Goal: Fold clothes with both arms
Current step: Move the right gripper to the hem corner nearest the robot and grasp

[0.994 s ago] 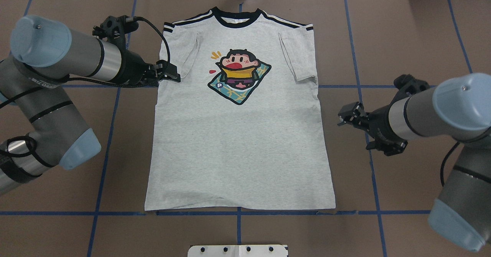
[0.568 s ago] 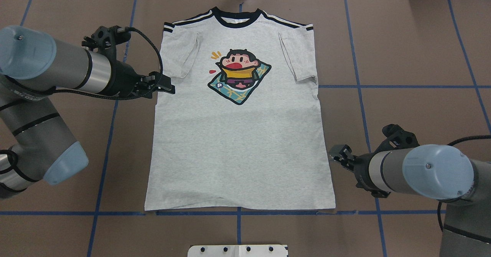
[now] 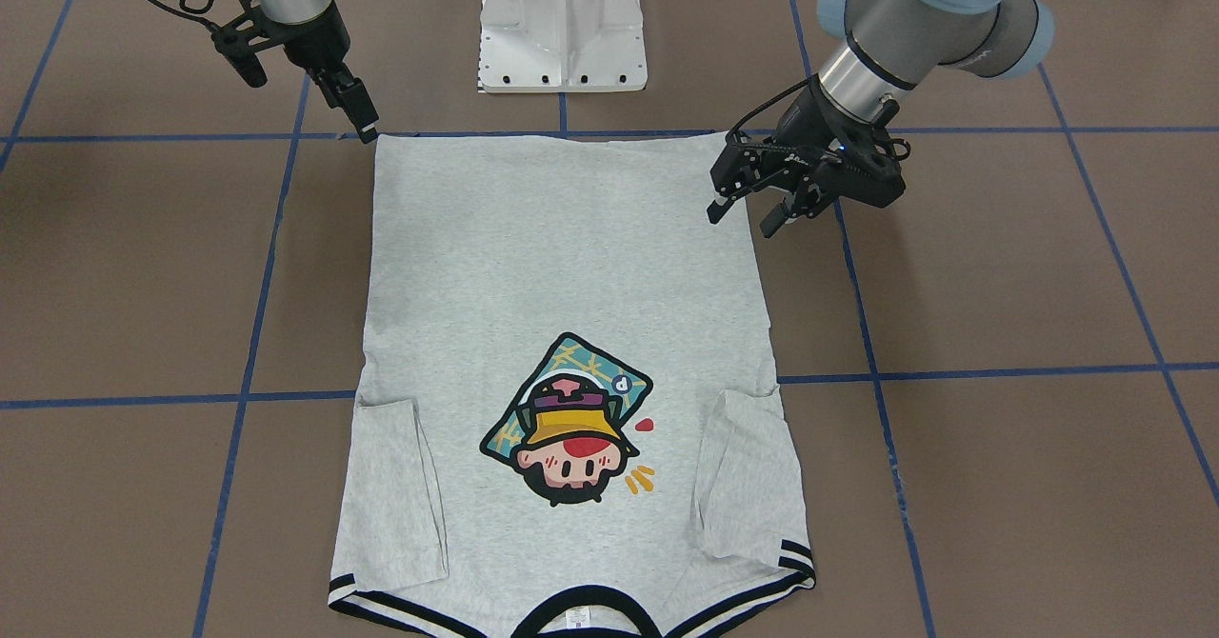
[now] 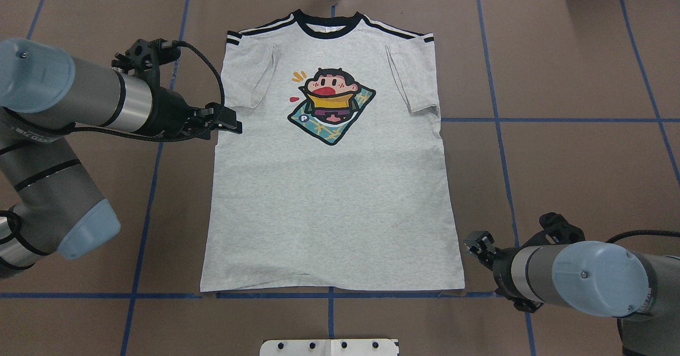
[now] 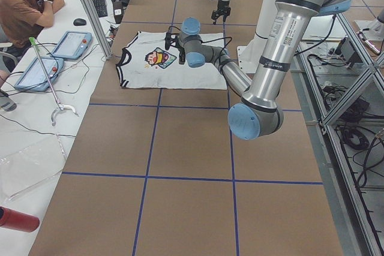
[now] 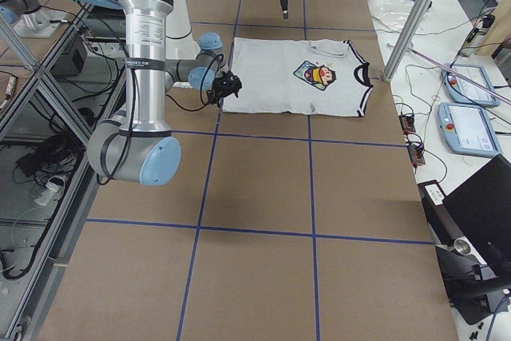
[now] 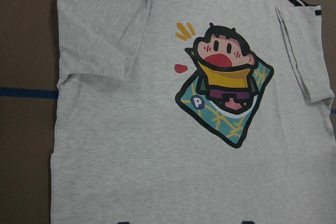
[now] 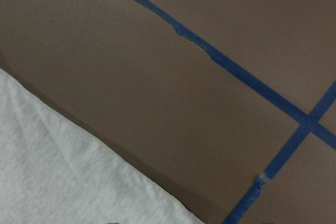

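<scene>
T-shirt (image 4: 329,207) flat, hem (image 4: 329,287) toward pedestal (image 4: 329,347), neckband (image 4: 329,34) away

You get 2 high views facing each other across the T-shirt (image 4: 329,186), 2 distant end views along the table (image 5: 192,148), and 2 close wrist views: left over the print (image 7: 226,90), right at its edge.

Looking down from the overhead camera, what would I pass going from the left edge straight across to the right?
left arm → left gripper → T-shirt, with its cartoon print in the middle → right gripper → right arm
</scene>
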`<state>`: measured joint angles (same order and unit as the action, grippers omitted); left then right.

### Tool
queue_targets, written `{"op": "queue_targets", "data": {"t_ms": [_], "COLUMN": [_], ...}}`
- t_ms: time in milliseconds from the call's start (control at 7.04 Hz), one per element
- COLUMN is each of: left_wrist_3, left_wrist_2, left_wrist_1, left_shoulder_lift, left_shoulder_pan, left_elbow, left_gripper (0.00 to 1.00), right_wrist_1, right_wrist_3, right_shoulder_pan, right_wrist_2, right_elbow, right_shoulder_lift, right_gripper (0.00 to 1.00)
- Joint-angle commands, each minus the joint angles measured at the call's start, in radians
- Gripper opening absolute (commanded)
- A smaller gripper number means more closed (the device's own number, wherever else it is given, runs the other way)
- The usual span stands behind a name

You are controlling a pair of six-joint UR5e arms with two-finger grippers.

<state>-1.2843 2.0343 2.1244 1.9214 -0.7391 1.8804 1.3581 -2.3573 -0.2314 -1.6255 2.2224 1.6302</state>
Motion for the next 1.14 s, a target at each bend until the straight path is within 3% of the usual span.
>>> {"op": "queue_targets", "data": {"t_ms": [0,284,994], "left_wrist_3": [-0.003,-0.001,0.000], "left_wrist_2": [-0.008,-0.009,-0.011], "left_wrist_1": [0.002,0.000,-0.001], "left_shoulder_lift": [0.001,-0.001,-0.021], "left_shoulder_pan": [0.004,0.004,0.004], "left_elbow": [0.014,0.019,0.046], "left_gripper": [0.80,0.80,0.80], "right_wrist_1": [-0.005,-0.001,0.001], "right_wrist_3": [-0.025,-0.026,-0.019], "right_shoulder_pan": [0.041,0.104,0.092], "right_wrist_2": [-0.007,0.009,0.035], "right_elbow": [-0.041,-0.064,-0.112], "right_shoulder_lift": [-0.001,-0.036,-0.081], "right_gripper": [0.90,0.88,0.78]}}
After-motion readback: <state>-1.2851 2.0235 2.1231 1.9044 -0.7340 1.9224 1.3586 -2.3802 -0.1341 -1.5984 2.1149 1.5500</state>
